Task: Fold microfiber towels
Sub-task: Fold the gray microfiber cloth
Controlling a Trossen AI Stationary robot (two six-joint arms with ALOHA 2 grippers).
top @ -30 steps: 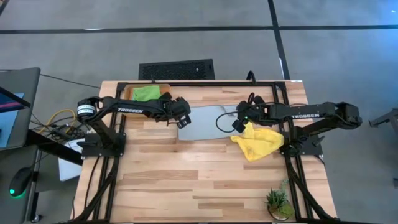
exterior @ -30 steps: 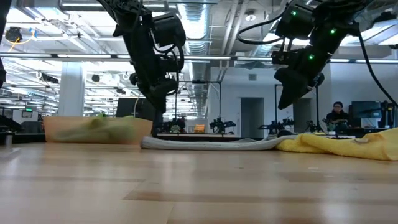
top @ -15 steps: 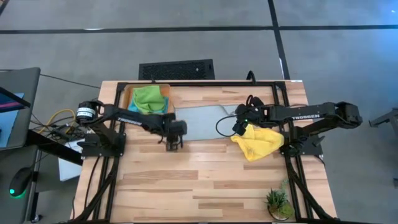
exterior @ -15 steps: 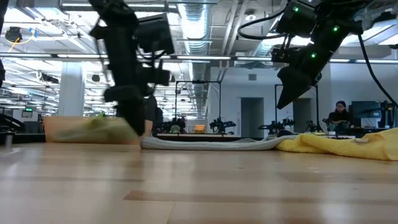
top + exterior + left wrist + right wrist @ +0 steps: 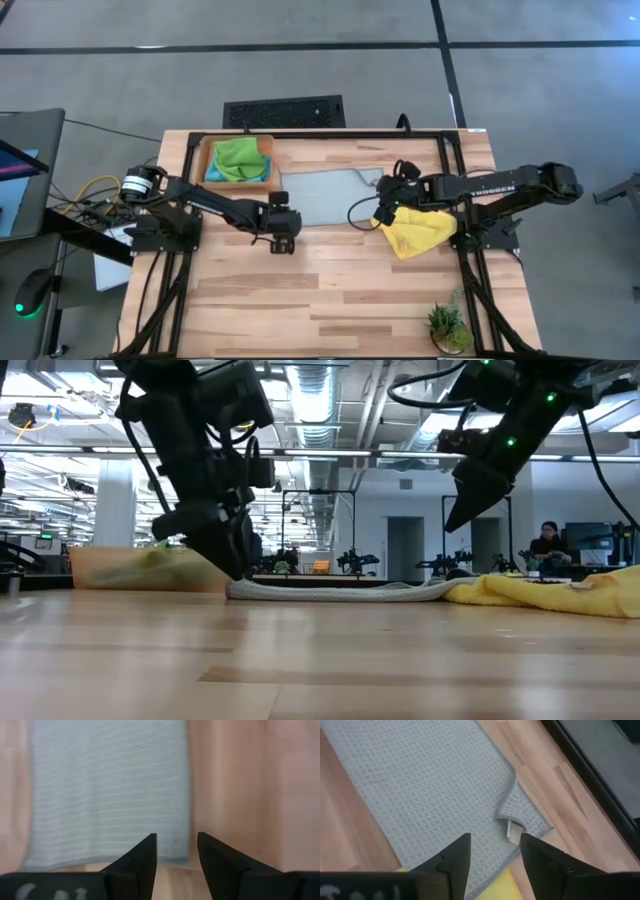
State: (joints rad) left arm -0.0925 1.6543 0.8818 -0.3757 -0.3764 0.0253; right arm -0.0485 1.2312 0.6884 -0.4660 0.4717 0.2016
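- the light grey waffle-weave microfiber towel [image 5: 322, 195] was seen lying flat on the far middle of the light wooden slatted table [image 5: 330, 290], its long axis running left to right; one right-hand corner was turned over, showing a small white tag.
- the left gripper [image 5: 281, 228] was held low at the towel's near left corner, fingers parted and nothing between them; in the left wrist view the towel's near edge lay just beyond the fingertips.
- the right gripper [image 5: 386, 197] was poised above the towel's right end, fingers likewise spread and empty, well clear of the cloth in the low view.
- the step in hand was judged to be the approach for picking up the grey towel's edge for a fold.
- the next move was judged to call for both grippers to be lowered onto corners and closed on a single layer.
- a crumpled yellow microfiber towel [image 5: 418, 229] lay touching the grey towel's right end.
- lime green and turquoise folded towels [image 5: 238, 160] were stacked in a wooden tray at far left.
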